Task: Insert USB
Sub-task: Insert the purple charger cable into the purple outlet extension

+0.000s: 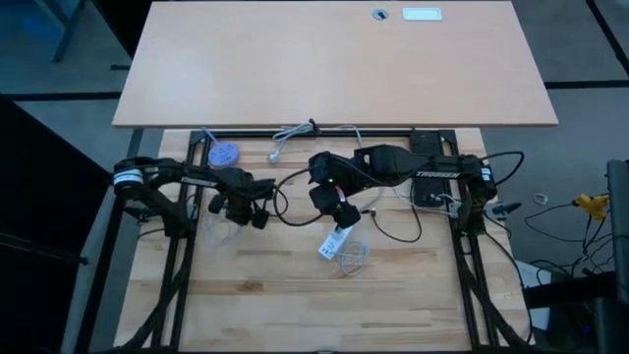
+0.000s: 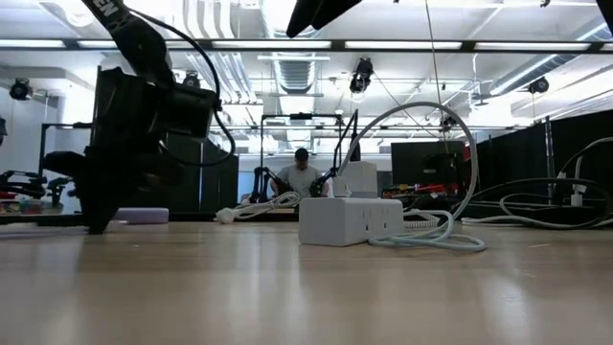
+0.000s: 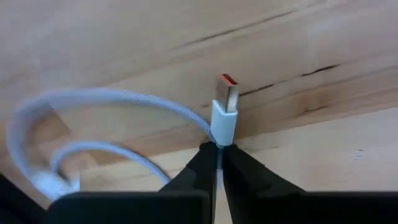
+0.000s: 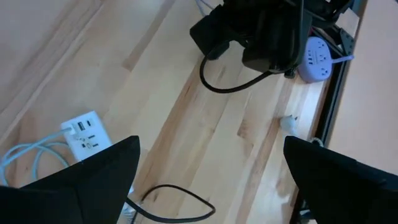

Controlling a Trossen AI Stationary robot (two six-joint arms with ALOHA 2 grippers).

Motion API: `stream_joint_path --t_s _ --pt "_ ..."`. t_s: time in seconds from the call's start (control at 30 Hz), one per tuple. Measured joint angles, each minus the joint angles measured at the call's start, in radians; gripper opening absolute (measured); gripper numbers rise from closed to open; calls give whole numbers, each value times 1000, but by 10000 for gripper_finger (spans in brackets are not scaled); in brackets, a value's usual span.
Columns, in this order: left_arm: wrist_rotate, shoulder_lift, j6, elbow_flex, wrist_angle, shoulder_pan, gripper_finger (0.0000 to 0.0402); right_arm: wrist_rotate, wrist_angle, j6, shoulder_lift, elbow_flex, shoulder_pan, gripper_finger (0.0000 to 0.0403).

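Left hand (image 3: 219,163) is clenched on the USB plug (image 3: 225,115), low over the worktop (image 1: 295,295). Its metal tip points away from me; the charger (image 1: 335,242) lies toward my released right hand (image 1: 329,197).

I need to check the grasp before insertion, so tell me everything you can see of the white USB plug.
The white USB plug has a glossy white plastic housing and a metal connector tip with an orange-red insert. It points away from the left claw, whose dark fingers are shut on its cable end. A white braided cable curves off from the housing and loops over the light wooden tabletop. The plug sits just over the wood; contact is unclear.
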Motion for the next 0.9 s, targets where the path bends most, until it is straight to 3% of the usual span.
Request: stream_joint_path --t_s 0.3,0.6,0.8,0.9 --pt "-56 -80 85 140 37 1 1 2 21 -32 -2 0 -43 380" --pt "-86 -277 102 214 47 1 0 -11 -5 -25 -24 0 -172 380" --pt "-80 -451 102 210 87 3 0 -271 93 94 -16 -2 -270 380" --pt "-79 -526 111 200 129 6 0 -331 172 144 4 -8 -283 380"
